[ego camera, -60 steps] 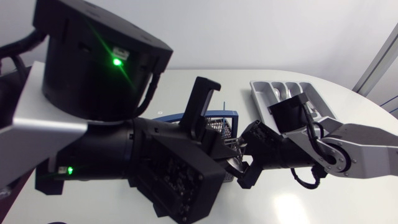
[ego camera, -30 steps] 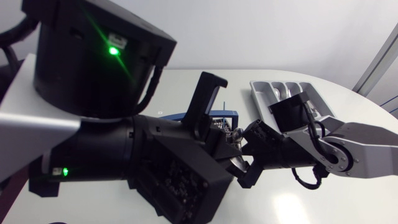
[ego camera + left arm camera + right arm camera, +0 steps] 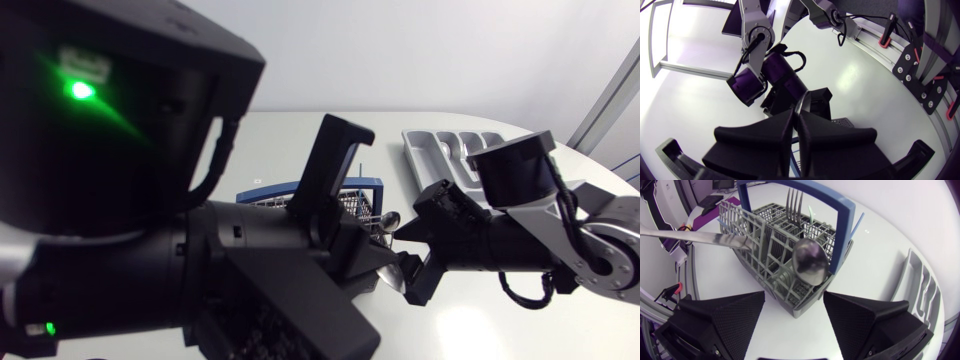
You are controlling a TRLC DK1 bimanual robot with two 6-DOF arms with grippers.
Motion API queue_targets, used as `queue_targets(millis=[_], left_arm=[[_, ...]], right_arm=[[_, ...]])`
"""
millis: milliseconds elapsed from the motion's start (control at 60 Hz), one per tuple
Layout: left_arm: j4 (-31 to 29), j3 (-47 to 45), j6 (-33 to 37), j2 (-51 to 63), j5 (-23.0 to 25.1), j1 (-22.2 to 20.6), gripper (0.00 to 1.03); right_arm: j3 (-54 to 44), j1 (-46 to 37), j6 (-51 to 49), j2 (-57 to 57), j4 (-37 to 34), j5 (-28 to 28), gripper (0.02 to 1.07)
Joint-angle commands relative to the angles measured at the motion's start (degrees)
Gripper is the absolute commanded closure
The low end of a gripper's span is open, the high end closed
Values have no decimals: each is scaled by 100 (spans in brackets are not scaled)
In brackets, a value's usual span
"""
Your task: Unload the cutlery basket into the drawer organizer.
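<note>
Over the basket [image 3: 765,250], near the table's middle, a spoon [image 3: 810,262] hangs with its bowl by the basket's front corner. The left gripper [image 3: 796,114] has its fingers pressed together on the spoon's handle. The right gripper [image 3: 794,299] is just before the basket, with its fingers wide apart and nothing between them. A fork [image 3: 795,202] stands in the basket. The organizer [image 3: 420,155] lies behind the right arm, apart from the basket.

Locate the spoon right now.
Right wrist view: the spoon hangs above the near corner of the cutlery basket, ahead of the open right gripper, handle running back over the basket.
</note>
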Motion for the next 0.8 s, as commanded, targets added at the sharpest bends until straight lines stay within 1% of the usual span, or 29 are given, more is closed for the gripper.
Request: queue_targets(millis=[0,183,283,433,500,783], left_arm=[[150,-88,144,-138,-72,-37,100],[519,-510,206,-235,-89,-19,100],[668,-633,276,-226,-89,60,100],[738,-651,346,-208,-89,95,100],[747,-659,390,-208,-89,104,100],[747,-651,399,-235,-89,104,100]], right_arm=[[-62,5,149,-302,-164,27,22],[-114,155,211,-724,-331,45,24],[-79,330,255,-786,-279,53,42],[-88,743,325,-575,117,361,80],[-88,814,351,-469,301,396,92],[-79,814,334,155,855,396,93]])
